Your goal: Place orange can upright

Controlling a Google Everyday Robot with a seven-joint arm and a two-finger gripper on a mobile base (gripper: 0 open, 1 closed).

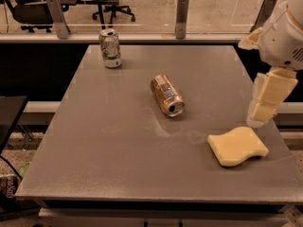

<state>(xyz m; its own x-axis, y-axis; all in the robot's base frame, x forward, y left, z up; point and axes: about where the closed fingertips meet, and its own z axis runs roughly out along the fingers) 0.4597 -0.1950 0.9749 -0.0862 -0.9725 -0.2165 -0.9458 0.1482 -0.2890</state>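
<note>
gripper (258, 118) at right, arm (284, 39) partly off-frame

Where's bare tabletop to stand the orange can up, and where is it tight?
Widest bare patch: the near-left table, from the lying orange can to the front edge. Also free: far right, behind the sponge. Tight: right edge, where the claw hangs by the sponge; far-left corner holds the white-and-green can.
</note>
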